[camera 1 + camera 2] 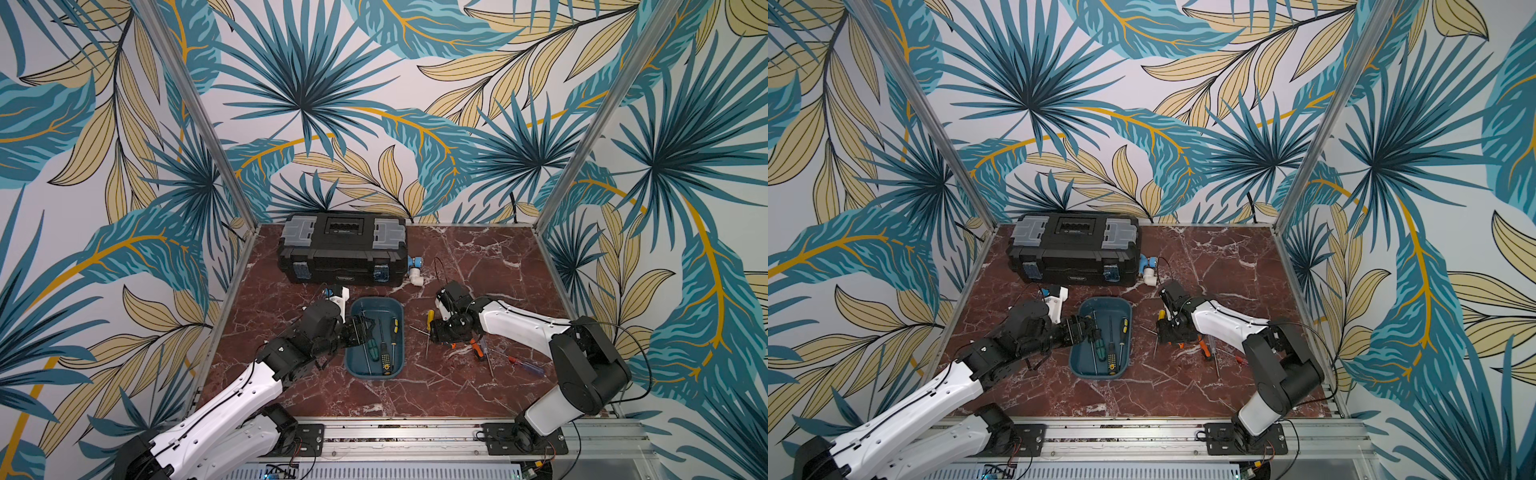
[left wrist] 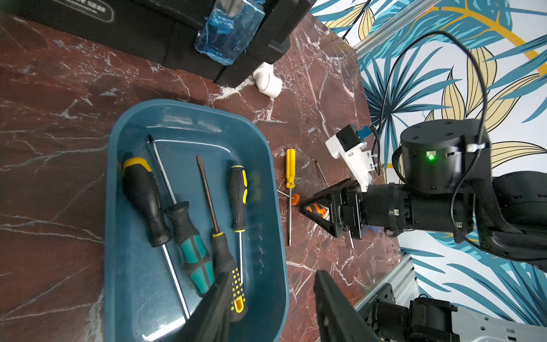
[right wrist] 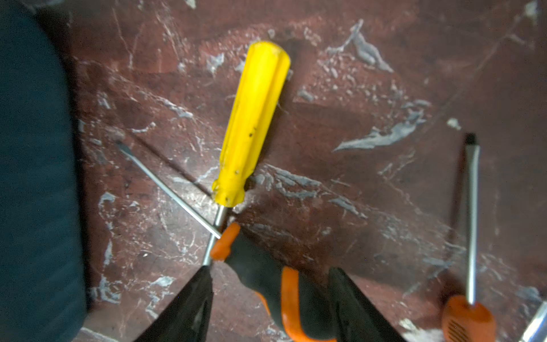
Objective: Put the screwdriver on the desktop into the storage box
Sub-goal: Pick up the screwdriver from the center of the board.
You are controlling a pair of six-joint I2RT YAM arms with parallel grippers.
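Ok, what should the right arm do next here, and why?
Probably close the right gripper on the orange-and-black screwdriver: its open jaws straddle the handle, which lies on the desktop, outside the storage box.

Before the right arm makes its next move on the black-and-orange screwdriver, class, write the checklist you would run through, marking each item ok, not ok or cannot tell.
1. Right gripper straddles the handle of the black-and-orange screwdriver: ok.
2. Grip closed on it: not ok, the jaws stand apart.
3. Target lies free: not ok, its shaft crosses the shaft of the yellow screwdriver, which may shift.
4. Storage box has room: ok, four screwdrivers lie inside with bare floor showing.
5. Drop path clear: probably not ok, the open, empty left gripper hangs over the box's rim.
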